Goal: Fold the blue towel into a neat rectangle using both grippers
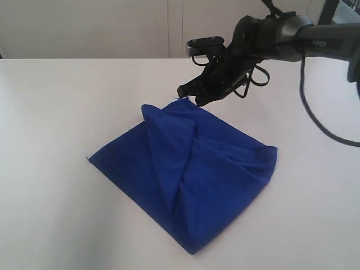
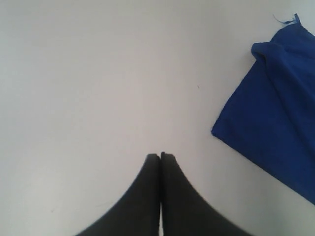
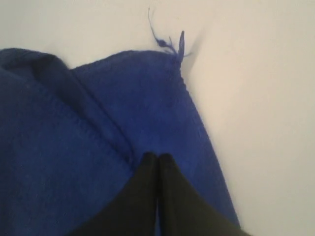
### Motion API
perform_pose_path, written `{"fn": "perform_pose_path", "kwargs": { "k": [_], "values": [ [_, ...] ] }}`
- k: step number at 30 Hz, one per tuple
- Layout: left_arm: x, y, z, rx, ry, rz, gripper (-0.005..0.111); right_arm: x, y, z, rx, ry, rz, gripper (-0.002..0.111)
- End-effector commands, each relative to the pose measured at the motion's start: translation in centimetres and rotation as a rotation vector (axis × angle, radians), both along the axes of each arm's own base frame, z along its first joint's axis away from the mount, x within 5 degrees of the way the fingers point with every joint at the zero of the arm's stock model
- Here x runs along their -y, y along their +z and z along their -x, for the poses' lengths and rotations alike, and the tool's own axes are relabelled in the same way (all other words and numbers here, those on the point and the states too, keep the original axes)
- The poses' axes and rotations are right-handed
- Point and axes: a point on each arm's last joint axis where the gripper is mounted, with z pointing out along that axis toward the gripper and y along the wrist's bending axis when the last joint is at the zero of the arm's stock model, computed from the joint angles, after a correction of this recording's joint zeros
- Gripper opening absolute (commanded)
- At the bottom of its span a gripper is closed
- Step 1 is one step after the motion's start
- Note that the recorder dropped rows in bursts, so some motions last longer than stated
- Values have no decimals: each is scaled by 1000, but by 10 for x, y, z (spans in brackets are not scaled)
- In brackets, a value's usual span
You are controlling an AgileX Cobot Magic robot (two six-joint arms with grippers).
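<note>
1. Bench [image 1: 56, 112]: white and bare apart from the cloth.

2. Towel [image 1: 185, 174]: lies about at the bench's middle, partly folded and set cornerwise, with one corner toward the far edge and one toward the near edge. A raised ridge [image 1: 169, 146] of doubled cloth runs between those two corners. I judge the bundle loose and not yet a neat rectangle.

3. Right tool [image 1: 194, 97]: closed, pointing down at the towel's far corner, touching or just above it; I cannot tell which. No cloth shows between its fingers. The towel spreads from this tool toward the near edge, so my next pinch is at that corner, and this arm is the nearer.

4. Left tool [image 2: 161, 156]: closed, over bare bench, with the towel's edge off to one side and apart from it.

5. Thread [image 3: 162, 37]: a loose strand at the far corner, just beyond the right tool's tip.

View differences: the exterior view gives the towel's whole outline and the right arm, but not the left tool. The left wrist view alone places that tool clear of the cloth. The right wrist view alone shows the fingers closed over the corner.
</note>
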Motion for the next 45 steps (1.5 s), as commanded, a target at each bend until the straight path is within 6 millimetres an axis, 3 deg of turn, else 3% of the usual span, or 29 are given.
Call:
{"fn": "perform_pose_path", "kwargs": {
  "k": [1,11,17,26,29,32,36,40,42,45],
  "values": [
    [1,1,2,1,2,14,0,-7,-13,-18,12,24,-3,0],
    [1,1,2,1,2,14,0,-6,-44,-26,-25,62,81,0],
    [1,1,2,1,2,14,0,10,-58,-25,-66,101,216,0],
    [1,1,2,1,2,14,0,77,-61,-36,-158,-105,362,0],
    [1,1,2,1,2,14,0,110,-62,-39,-213,-200,367,0],
    [1,1,2,1,2,14,0,128,-62,-40,-233,-259,358,0],
    [1,1,2,1,2,14,0,132,-42,-45,-159,-277,335,0],
    [1,1,2,1,2,14,0,122,18,-42,-29,-291,246,0],
    [1,1,2,1,2,14,0,106,51,-31,-10,-267,207,0],
    [1,1,2,1,2,14,0,63,68,-8,-47,-115,130,0]
  ]
}}
